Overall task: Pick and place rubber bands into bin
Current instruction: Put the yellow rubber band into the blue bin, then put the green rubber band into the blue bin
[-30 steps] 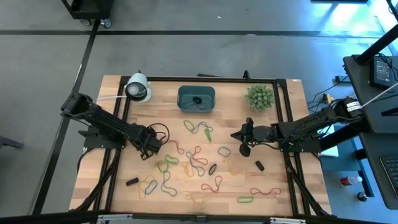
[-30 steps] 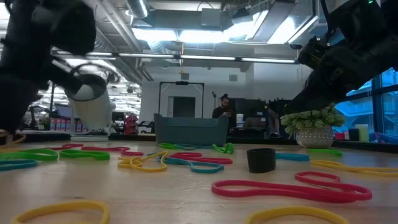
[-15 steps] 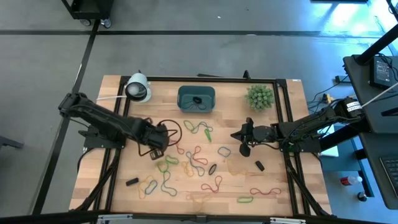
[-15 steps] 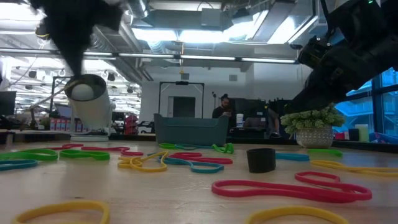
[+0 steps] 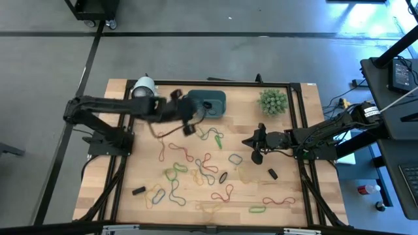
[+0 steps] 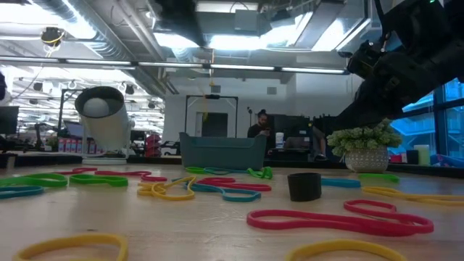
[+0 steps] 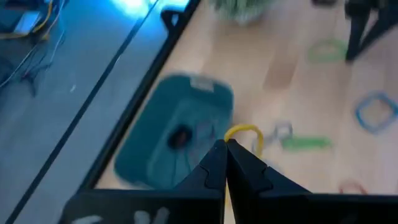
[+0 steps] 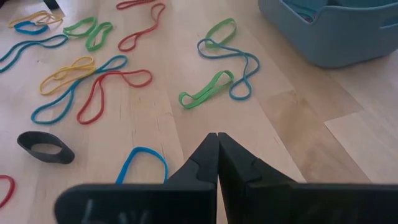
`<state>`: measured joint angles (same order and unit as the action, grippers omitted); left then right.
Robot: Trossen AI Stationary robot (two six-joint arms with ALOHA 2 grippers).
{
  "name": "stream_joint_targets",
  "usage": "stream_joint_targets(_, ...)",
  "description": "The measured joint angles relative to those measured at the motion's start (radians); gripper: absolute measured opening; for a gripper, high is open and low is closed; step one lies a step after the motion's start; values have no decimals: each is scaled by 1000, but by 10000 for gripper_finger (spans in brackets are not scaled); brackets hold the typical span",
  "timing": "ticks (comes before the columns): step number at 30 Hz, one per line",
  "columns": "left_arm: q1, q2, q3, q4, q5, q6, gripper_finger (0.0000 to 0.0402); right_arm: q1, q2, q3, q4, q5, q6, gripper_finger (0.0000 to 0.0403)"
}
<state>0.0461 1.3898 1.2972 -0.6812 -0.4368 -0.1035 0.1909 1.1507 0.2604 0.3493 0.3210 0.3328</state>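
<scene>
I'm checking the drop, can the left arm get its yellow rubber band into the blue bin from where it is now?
Probably yes. The left gripper is shut on a yellow rubber band and sits right beside the bin, whose open top looks unobstructed. The right gripper waits well off to the side.

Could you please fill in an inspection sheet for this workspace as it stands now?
Surface: wooden table, black frame around it.
Job's things: rubber bands in many colours scattered on the wood; bin at the far edge, something dark inside.
Clutter: green plant, white cylinder, small black rings.
Hands: left hand shut on a yellow band beside the bin; right hand shut, holding nothing, over the right side.
Cables: dark cable looped along the left arm.
Surroundings: person far behind the table.
</scene>
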Motion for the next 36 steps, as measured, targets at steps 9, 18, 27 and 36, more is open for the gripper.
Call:
stream_joint_targets(9, 264, 192, 0, 284, 273, 177, 1, 0, 0, 0, 4, 0, 30, 7)
stream_joint_targets(18, 362, 421, -1, 273, 282, 173, 1, 0, 0, 0, 4, 0, 51, 7)
stream_joint_targets(27, 382, 524, -2, 253, 308, 193, 30, 0, 0, 0, 0, 0, 49, 7)
stream_joint_targets(36, 381, 499, -2, 184, 334, 184, 116, 0, 0, 0, -1, 0, 32, 7)
